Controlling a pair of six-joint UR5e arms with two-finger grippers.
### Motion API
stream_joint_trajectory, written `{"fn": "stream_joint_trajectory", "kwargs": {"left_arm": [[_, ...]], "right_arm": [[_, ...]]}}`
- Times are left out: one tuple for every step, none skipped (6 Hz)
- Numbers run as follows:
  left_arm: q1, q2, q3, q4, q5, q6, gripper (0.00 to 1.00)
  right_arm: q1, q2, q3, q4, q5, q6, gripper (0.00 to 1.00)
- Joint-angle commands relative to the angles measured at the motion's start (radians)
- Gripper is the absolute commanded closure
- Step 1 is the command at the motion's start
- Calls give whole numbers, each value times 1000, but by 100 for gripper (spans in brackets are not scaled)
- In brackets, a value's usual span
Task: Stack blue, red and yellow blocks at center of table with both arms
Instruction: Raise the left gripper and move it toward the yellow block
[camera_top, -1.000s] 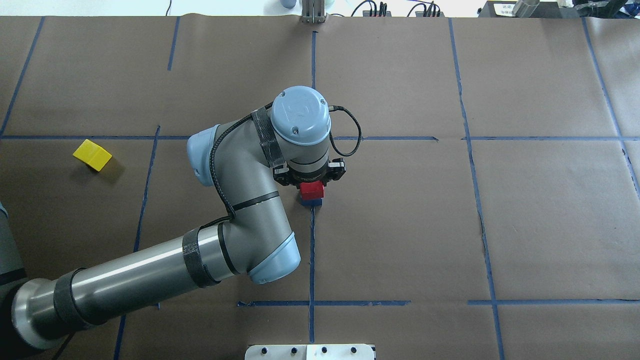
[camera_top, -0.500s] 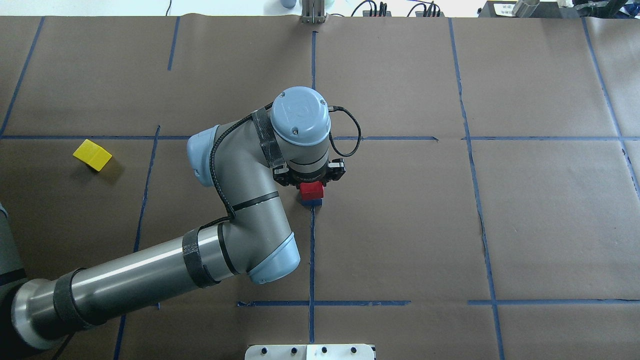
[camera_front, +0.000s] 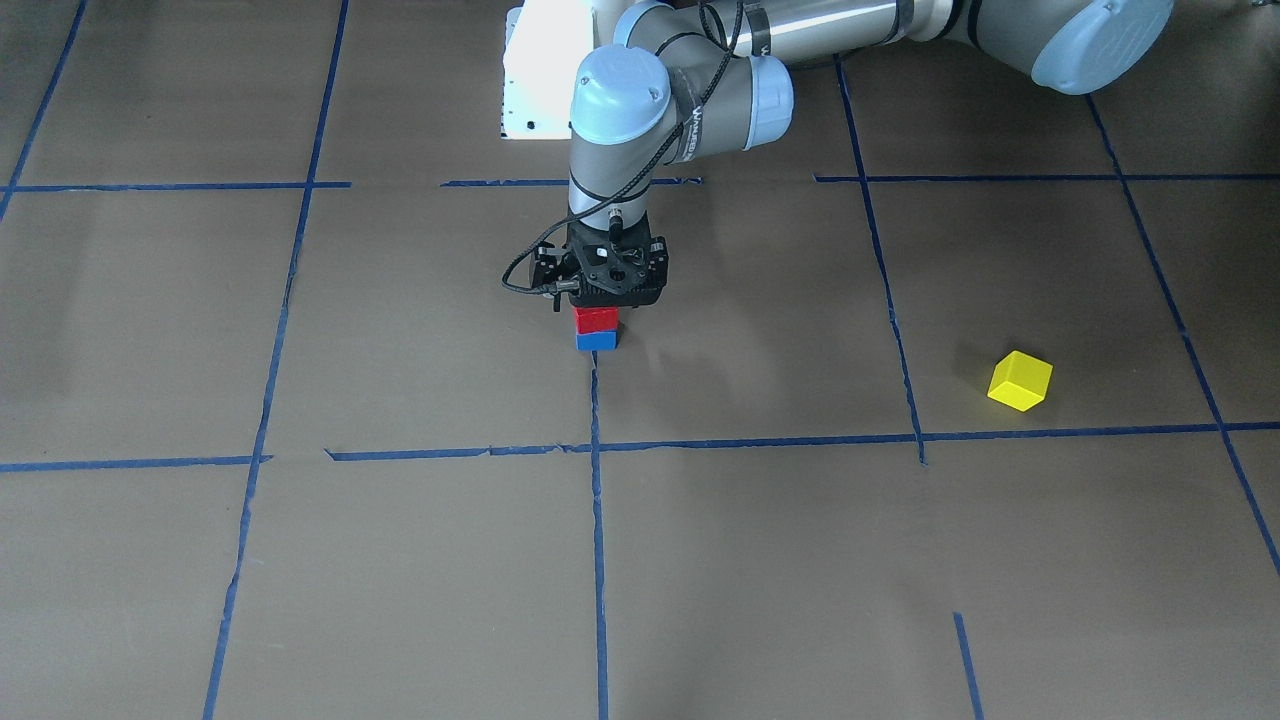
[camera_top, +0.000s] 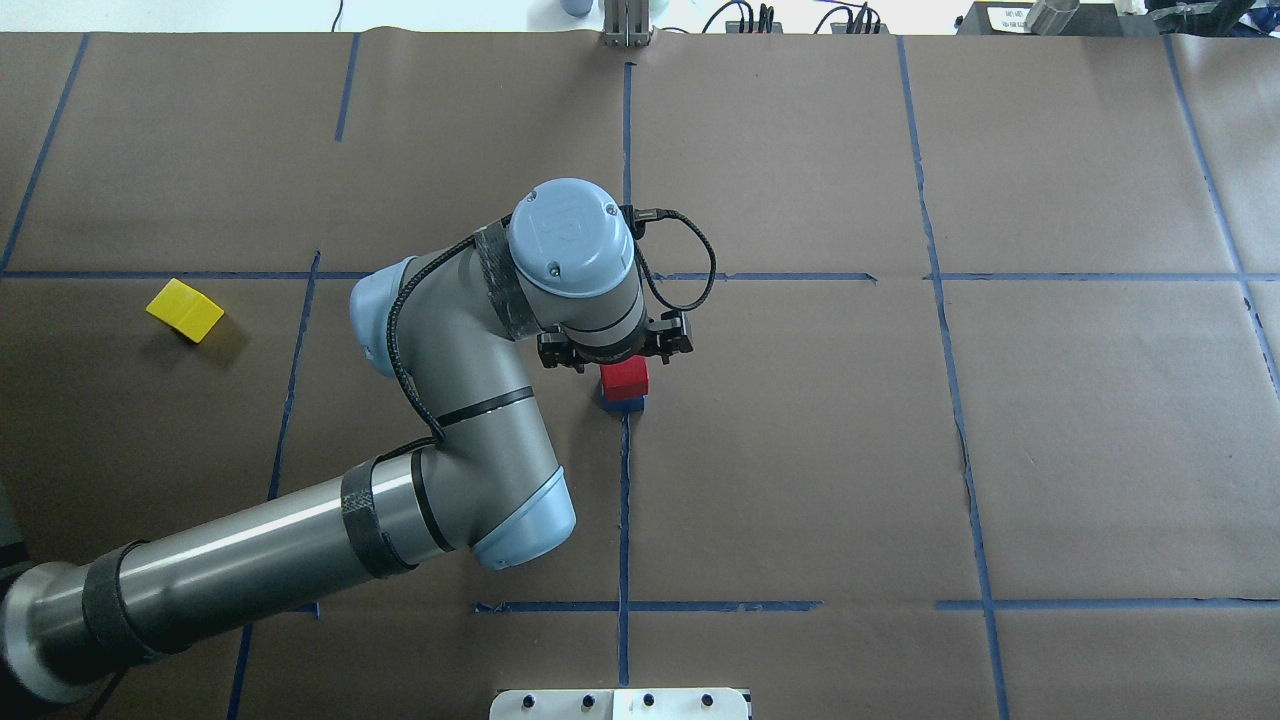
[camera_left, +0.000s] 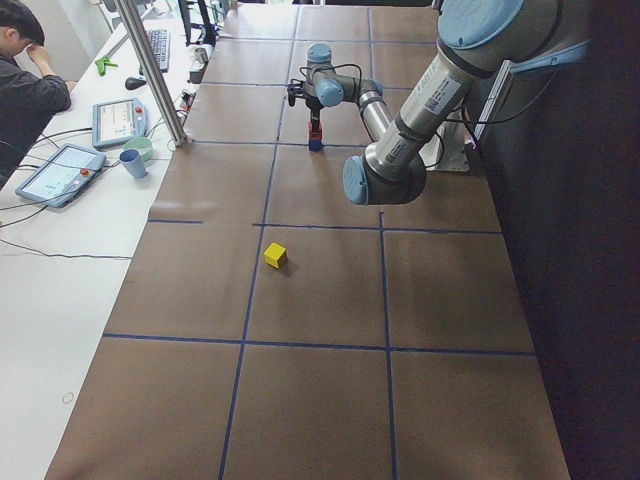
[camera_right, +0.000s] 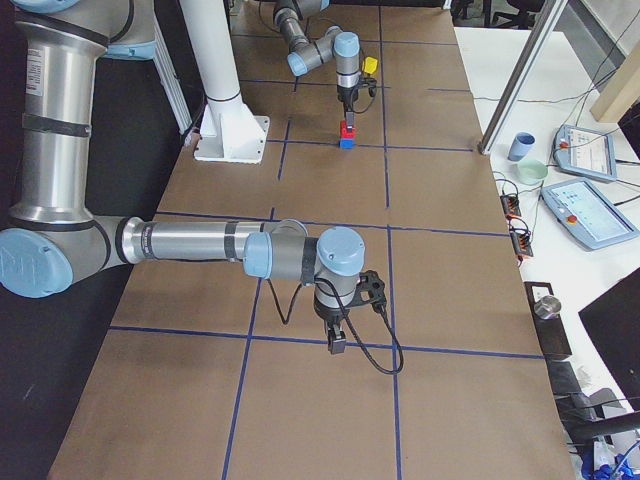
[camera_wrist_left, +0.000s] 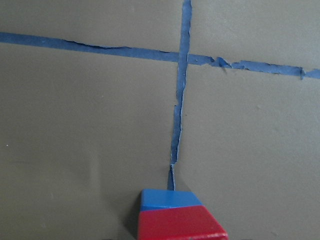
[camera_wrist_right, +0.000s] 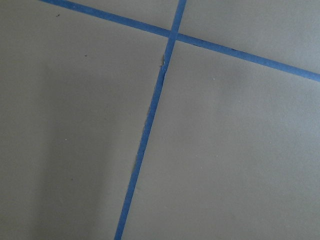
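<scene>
A red block (camera_front: 596, 319) sits on a blue block (camera_front: 597, 341) at the table's centre, on a blue tape line. The stack also shows in the overhead view, red block (camera_top: 625, 378) over blue block (camera_top: 622, 404), and at the bottom of the left wrist view (camera_wrist_left: 177, 224). My left gripper (camera_front: 603, 302) hangs just above the red block, open and holding nothing. A yellow block (camera_top: 185, 309) lies alone far out on my left side. My right gripper (camera_right: 337, 347) shows only in the exterior right view, low over bare paper; I cannot tell whether it is open or shut.
Brown paper with a blue tape grid covers the table. A white base plate (camera_top: 620, 703) is at the near edge. A metal post (camera_left: 150, 70), tablets, a cup and a seated person (camera_left: 25, 90) are along the far side.
My left gripper has opened wider over the stack. The red block stays on the blue block. The yellow block has not moved.
</scene>
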Motion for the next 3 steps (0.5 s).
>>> {"fn": "stream_joint_trajectory", "kwargs": {"left_arm": [[-31,38,-133,113,-4,47,0],[-75,123,-211,143,-47,177,0],[-144,217,-246,143,-98,318,0]], "right_arm": [[0,2,0,0,0,2,0],[0,2,0,0,0,2,0],[0,2,0,0,0,0,0]]}}
